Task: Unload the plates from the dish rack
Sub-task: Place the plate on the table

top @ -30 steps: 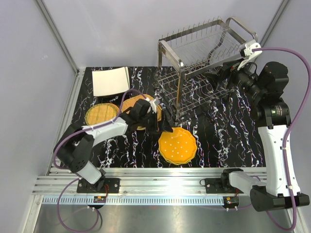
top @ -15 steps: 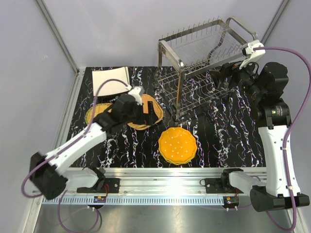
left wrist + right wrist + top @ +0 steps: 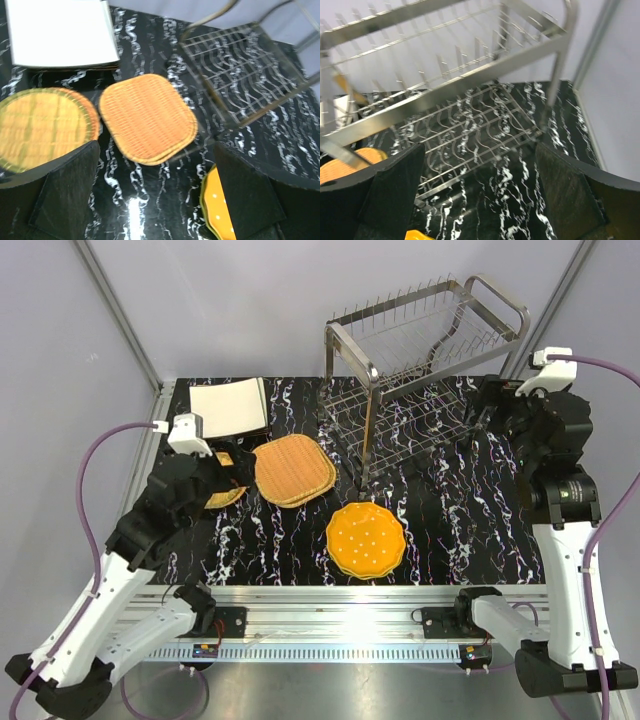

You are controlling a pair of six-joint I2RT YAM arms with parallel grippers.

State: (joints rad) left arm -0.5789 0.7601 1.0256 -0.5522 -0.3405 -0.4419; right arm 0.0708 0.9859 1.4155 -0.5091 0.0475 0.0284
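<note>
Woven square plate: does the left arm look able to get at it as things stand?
Probably yes. The woven square plate lies flat and uncovered on the table, just beside the left arm, whose jaws stand open; nothing lies between them.

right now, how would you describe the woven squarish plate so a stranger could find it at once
Start at the silver dish rack at the back of the black marbled table. Just left of its front leg lies the orange-tan woven plate. Its neighbours are a round woven plate and a dotted orange plate; this one is a rounded square.
</note>
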